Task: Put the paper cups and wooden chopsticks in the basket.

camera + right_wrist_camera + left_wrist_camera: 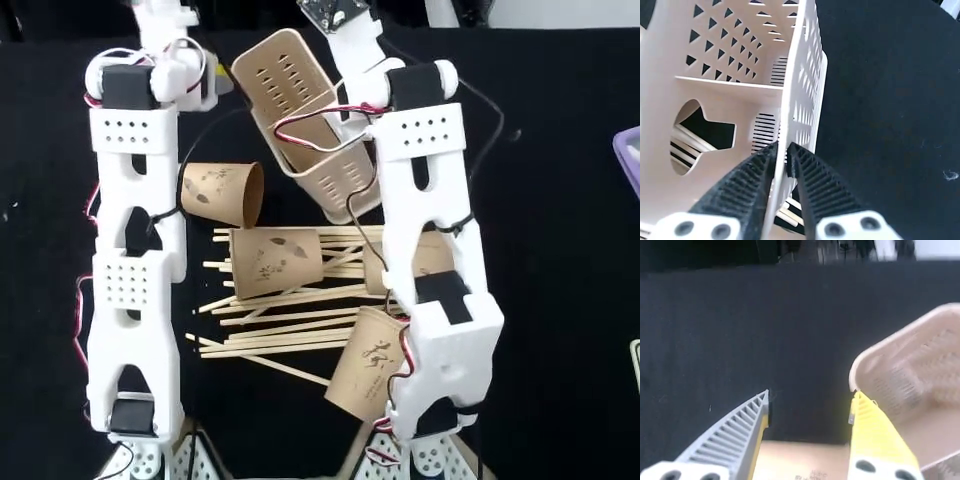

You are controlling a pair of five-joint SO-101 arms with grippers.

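Note:
The beige slotted basket [300,90] is held up, tilted, over the back of the black table. My right gripper [785,150] is shut on the basket's [730,60] side wall, one finger inside and one outside. Several brown paper cups lie in front: one [222,193] beside the left arm, one [277,262] on the chopsticks, one [370,365] near the front. Wooden chopsticks [290,325] lie scattered under them. My left gripper [811,396] is open beside the basket [910,370]. A tan surface [805,460] shows low between its fingers.
A fourth cup [432,255] is partly hidden behind the right arm. Red and black cables [320,125] run across the basket. A purple object [630,155] sits at the right edge of the table.

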